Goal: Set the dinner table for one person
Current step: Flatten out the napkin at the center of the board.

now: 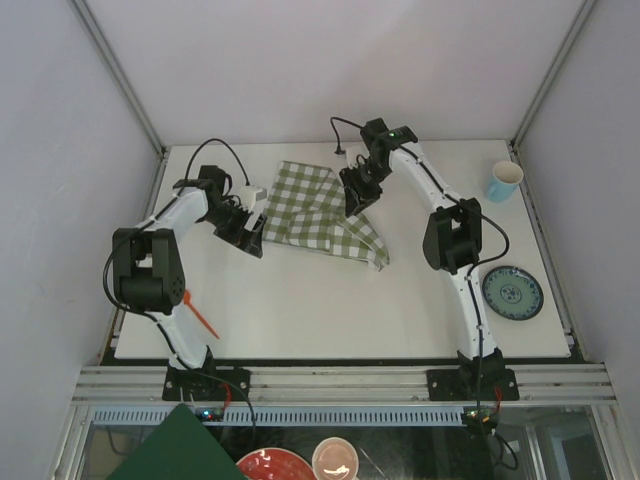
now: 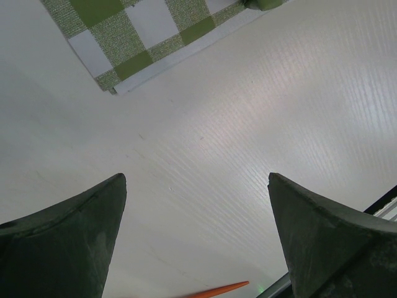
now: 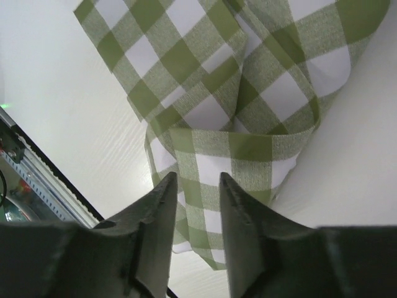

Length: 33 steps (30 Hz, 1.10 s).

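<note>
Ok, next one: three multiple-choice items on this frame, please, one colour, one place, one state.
1. The cloth is checked: A red and white; B green and white; C blue and white.
2. The cup stands: A on the cloth; B at the far right corner of the table; C at its near left corner.
3. The left gripper is: A shut on the cloth; B shut on the cup; C open, empty.
Answers: B, green checks in every view; B, seen from the top camera; C, its fingers stand wide apart over bare table.
</note>
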Available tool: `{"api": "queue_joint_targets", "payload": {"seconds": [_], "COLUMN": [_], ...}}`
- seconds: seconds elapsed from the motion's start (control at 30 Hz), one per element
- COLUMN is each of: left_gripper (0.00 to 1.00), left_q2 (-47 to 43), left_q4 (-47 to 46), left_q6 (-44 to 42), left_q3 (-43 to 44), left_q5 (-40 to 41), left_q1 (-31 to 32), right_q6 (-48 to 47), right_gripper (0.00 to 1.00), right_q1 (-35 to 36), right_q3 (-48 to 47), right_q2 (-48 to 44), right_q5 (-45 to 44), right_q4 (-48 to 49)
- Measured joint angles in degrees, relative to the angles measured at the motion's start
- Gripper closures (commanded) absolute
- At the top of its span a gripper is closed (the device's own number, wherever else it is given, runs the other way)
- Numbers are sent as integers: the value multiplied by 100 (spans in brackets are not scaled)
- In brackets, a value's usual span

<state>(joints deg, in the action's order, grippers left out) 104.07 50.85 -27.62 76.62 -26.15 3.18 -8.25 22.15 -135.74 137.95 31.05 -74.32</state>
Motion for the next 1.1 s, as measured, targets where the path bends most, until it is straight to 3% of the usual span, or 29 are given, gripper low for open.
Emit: {"api": "queue_joint_targets", "payload": {"seconds": [0.1, 0.4, 0.7, 0.83, 1.1], "left_gripper": [0, 0, 0, 0, 0], "left_q2": [-22, -114, -114, -149, -179], "left_q4": [-13, -66, -66, -66, -68], "left_q6": [0, 0, -20, -46, -46], "left_q3": [0, 0, 0, 0, 0], "left_q5": [0, -33, -129, -151, -251], "left_q1": [0, 0, 0, 0, 0], "right_q6": [-55, -315, -599, -597, -601], "right_gripper": [99, 100, 100, 100, 100], "right_q1": [42, 293, 376, 330, 199], "right_q3": [-15, -533, -544, -501, 614], "right_q2": [0, 267, 1268, 1222, 205], "right_q5": [83, -229, -584, -765, -1725], "right_q4": [125, 514, 684, 649, 535]}}
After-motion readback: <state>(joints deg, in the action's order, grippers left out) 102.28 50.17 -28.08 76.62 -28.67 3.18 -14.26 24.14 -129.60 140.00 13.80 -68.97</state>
